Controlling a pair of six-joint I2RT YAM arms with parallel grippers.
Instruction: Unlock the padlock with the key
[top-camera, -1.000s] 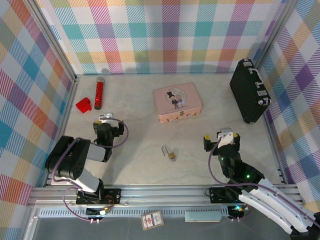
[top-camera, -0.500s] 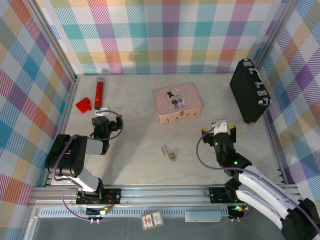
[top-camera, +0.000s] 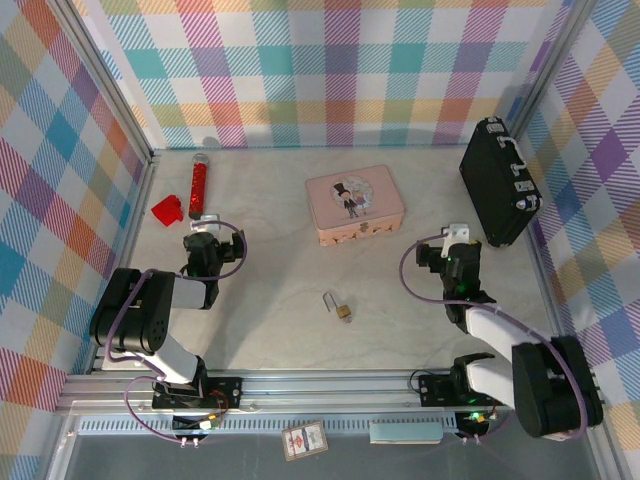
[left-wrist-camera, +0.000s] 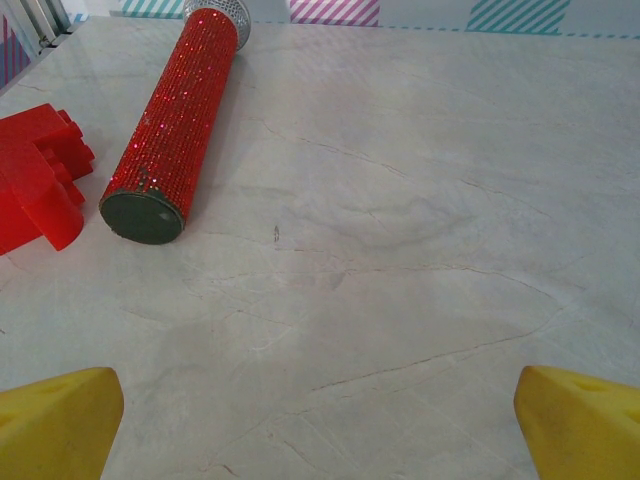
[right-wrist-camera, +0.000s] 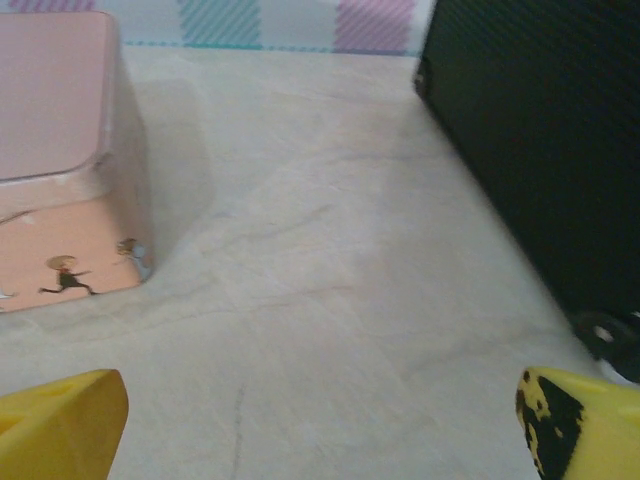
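The padlock (top-camera: 343, 311) lies on the table's middle, a small brass body with a thin silver piece (top-camera: 330, 298) at its far-left end. I cannot tell the key apart from the shackle there. My left gripper (top-camera: 204, 236) stands far to the padlock's left, open, its yellow fingertips (left-wrist-camera: 55, 425) wide apart over bare table. My right gripper (top-camera: 456, 242) is to the padlock's right and further back, between the pink tin and the black case. It is open too, with nothing between its yellow fingertips (right-wrist-camera: 60, 425).
A pink tin (top-camera: 354, 204) sits behind the padlock, its corner (right-wrist-camera: 60, 180) near the right gripper. A black case (top-camera: 498, 180) leans at the right wall. A red glitter cylinder (left-wrist-camera: 180, 120) and a red block (left-wrist-camera: 35, 185) lie just ahead of the left gripper.
My right gripper has swung back and to the right, toward the black case. My left gripper shifted slightly back at first, then held still. The padlock has not moved.
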